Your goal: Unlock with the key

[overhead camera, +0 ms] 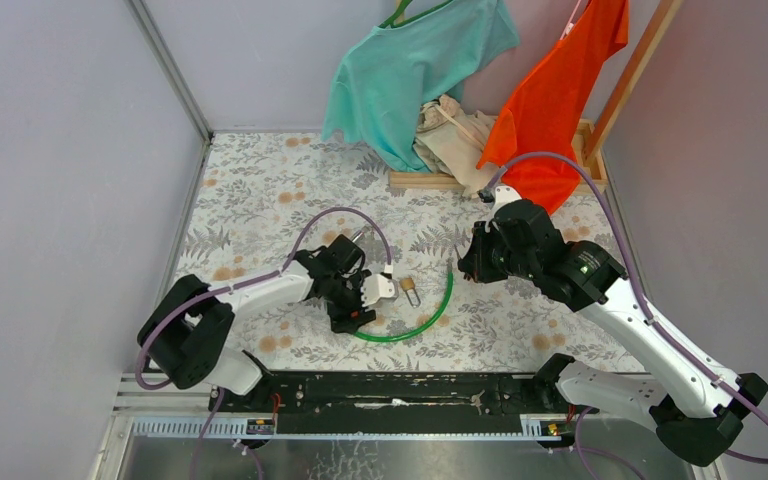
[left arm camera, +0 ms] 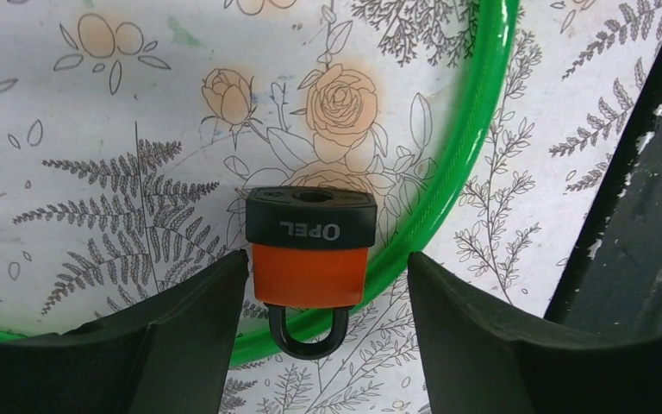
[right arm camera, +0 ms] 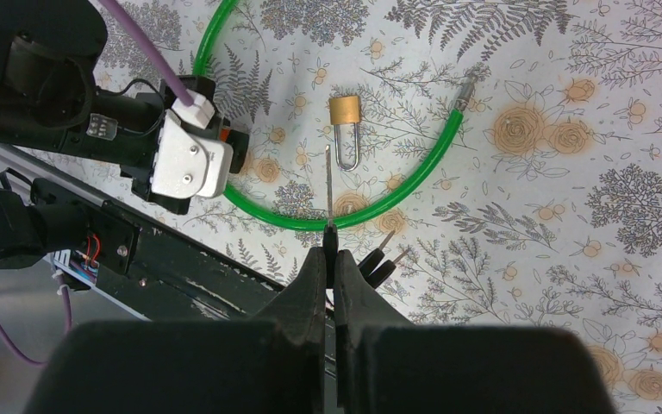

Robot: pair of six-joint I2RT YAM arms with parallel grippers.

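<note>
Orange padlock [left arm camera: 309, 276]: inside your left gripper [left arm camera: 327, 259], fingers spread. Your right gripper [right arm camera: 329, 252] is clenched on a thin silver blade [right arm camera: 327, 185] pointing to 12 o'clock; the key [right arm camera: 377, 257], black-headed, sits beside its twin [right arm camera: 395, 263] at 4 o'clock from those fingertips.

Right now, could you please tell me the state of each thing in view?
Orange padlock: shackle closed.
Brass padlock: shackle looks closed.
Green cable: one end free.
Keys: gripped, one blade pointing forward.
Left end effector: open, astride orange padlock.
Right end effector: shut on keys.
</note>
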